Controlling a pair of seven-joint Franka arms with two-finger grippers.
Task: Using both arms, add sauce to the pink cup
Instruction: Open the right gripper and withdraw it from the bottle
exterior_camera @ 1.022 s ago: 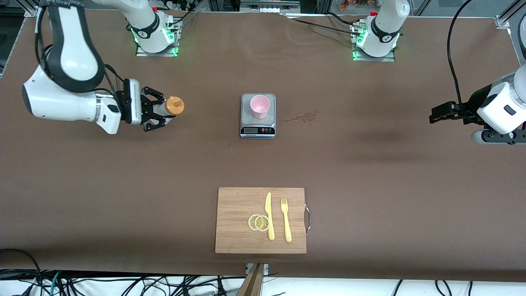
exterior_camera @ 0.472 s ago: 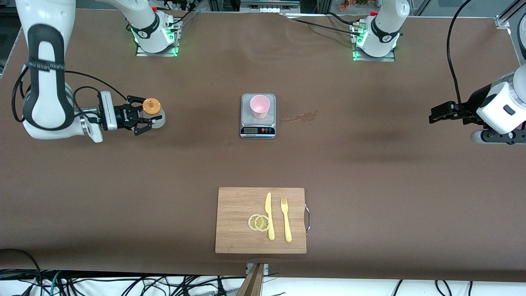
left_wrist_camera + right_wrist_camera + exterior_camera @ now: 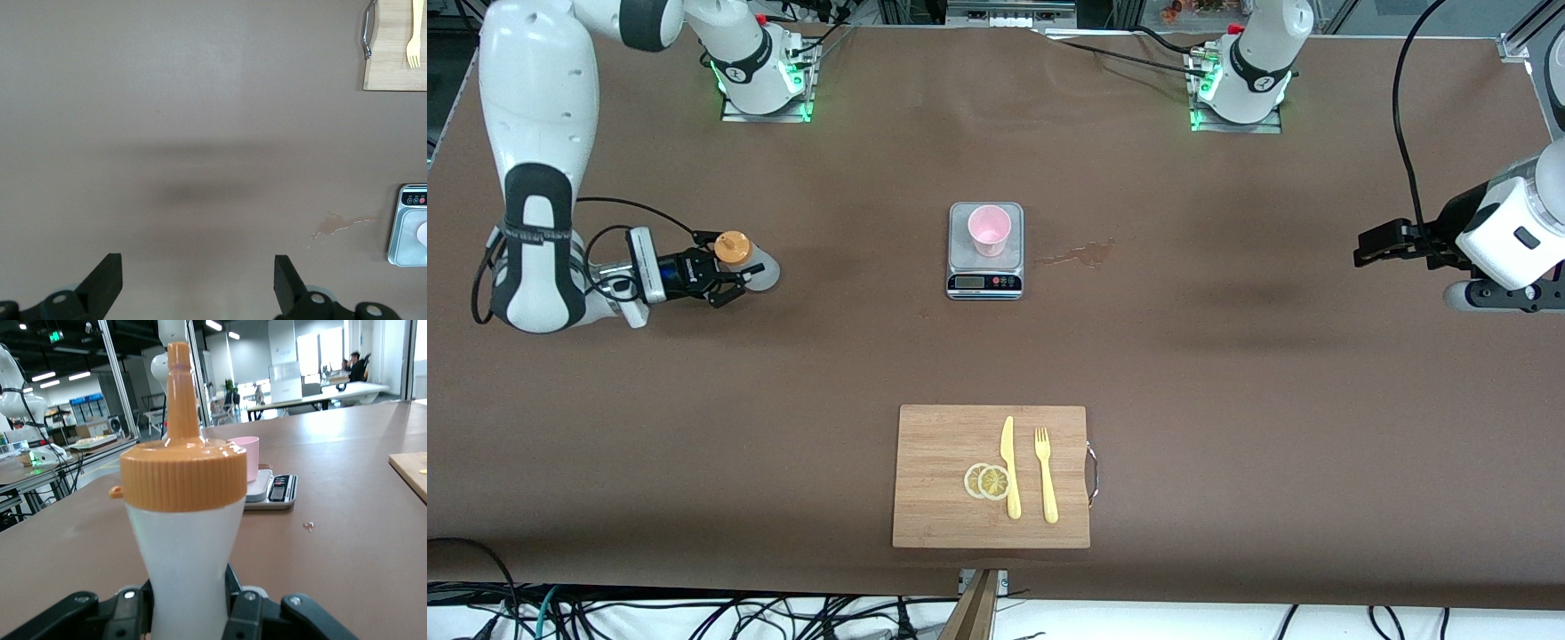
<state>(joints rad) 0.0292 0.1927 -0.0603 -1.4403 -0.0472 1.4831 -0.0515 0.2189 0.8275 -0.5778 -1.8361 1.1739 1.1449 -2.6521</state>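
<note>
The sauce (image 3: 758, 272), a whitish squeeze bottle with an orange cap (image 3: 732, 247), stands upright low over the table near the right arm's end. My right gripper (image 3: 734, 271) is shut on its body. In the right wrist view the sauce (image 3: 187, 540) fills the middle, with the gripper (image 3: 190, 607) clamped on its lower part. The pink cup (image 3: 989, 229) sits on a steel scale (image 3: 984, 283) at mid-table; it also shows in the right wrist view (image 3: 245, 457). My left gripper (image 3: 1371, 246) waits open and holding nothing over the left arm's end of the table (image 3: 198, 280).
A wet stain (image 3: 1080, 253) lies beside the scale toward the left arm's end. A wooden cutting board (image 3: 934, 498) with a yellow knife (image 3: 1009, 467), a fork (image 3: 1046, 476) and two lemon slices (image 3: 987, 481) lies nearer the front camera than the scale.
My right arm has carried the sauce away from the cup toward its own end of the table and lower, bringing the bottle upright. The left arm has barely moved.
</note>
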